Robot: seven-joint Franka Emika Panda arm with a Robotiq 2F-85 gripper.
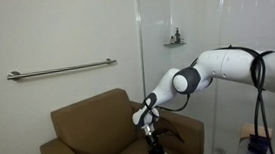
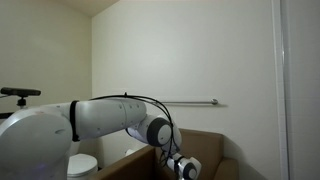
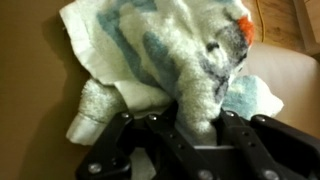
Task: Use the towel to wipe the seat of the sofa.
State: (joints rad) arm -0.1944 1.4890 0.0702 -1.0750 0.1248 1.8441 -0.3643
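Note:
In the wrist view a white towel [image 3: 165, 55] with blue and orange patches lies crumpled on the brown sofa seat [image 3: 30, 90]. My gripper [image 3: 195, 125] is shut on a fold of the towel, which bulges up between the black fingers. In an exterior view the gripper [image 1: 151, 136] is low over the seat of the brown sofa [image 1: 86, 122]. In an exterior view the gripper [image 2: 186, 168] sits at the bottom edge with the sofa [image 2: 215, 150] behind it; the towel is hidden there.
A metal grab bar [image 1: 62, 69] is on the wall above the sofa. A glass panel and a small shelf [image 1: 175, 41] stand beside it. A white toilet [image 2: 80, 165] is near the sofa's side. The sofa arm [image 3: 300, 25] lies past the towel.

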